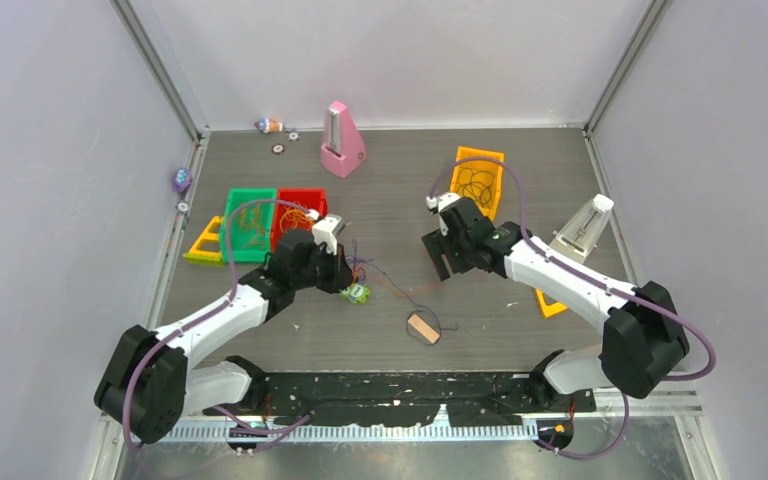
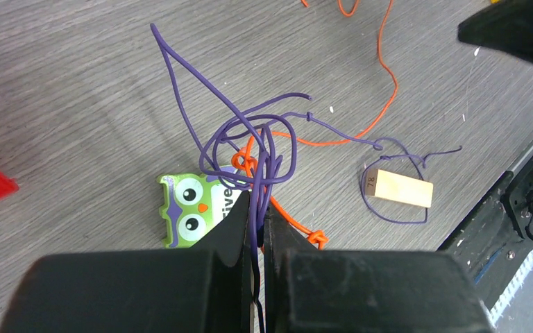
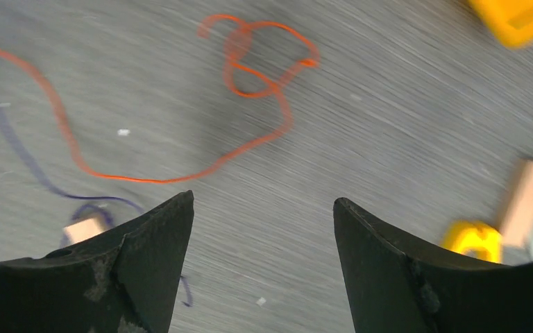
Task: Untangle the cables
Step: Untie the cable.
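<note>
The cables are a knot of purple and orange strands held up off the grey table at the fingertips of my left gripper. It is shut on purple strands that run down between its fingers. In the top view this tangle sits beside my left gripper. One orange strand trails away to the right, and it shows in the right wrist view as a long curve ending in a loop. My right gripper hangs open over bare table with nothing between its fingers, right of the tangle.
A green owl tile lies under the tangle. A wooden block sits inside a purple loop. Green and red trays stand at the left, a pink metronome at the back, a yellow tray of wires and a white metronome at the right.
</note>
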You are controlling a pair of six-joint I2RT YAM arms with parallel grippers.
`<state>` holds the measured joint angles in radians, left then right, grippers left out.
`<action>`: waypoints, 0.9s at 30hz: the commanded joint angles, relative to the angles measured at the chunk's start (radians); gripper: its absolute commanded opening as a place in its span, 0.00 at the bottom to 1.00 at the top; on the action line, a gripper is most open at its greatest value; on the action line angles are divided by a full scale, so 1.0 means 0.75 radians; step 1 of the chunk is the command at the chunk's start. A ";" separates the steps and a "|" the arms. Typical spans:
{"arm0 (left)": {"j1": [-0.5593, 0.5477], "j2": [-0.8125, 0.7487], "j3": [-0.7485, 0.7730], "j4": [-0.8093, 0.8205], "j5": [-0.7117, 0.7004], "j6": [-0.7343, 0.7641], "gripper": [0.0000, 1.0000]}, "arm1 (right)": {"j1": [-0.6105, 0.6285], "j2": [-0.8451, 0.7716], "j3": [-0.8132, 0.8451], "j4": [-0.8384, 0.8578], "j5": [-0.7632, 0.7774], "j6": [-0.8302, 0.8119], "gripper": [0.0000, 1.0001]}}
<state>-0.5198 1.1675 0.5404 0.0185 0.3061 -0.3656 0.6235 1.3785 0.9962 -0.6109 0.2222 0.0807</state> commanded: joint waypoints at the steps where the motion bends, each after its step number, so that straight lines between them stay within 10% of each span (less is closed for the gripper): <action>1: -0.004 -0.042 0.028 -0.020 0.001 0.038 0.00 | 0.035 0.017 -0.049 0.401 -0.269 -0.034 0.78; 11: -0.004 -0.063 -0.054 0.013 -0.003 -0.003 0.00 | 0.104 0.230 0.063 0.227 -0.207 0.153 0.81; 27: -0.052 -0.226 -0.248 0.194 -0.061 0.002 0.00 | 0.115 -0.350 -0.506 0.510 -0.125 1.221 0.84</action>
<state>-0.5526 1.0409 0.3595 0.0792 0.2756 -0.3851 0.7029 1.1652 0.7071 -0.3214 0.1020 0.7479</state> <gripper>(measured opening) 0.012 0.837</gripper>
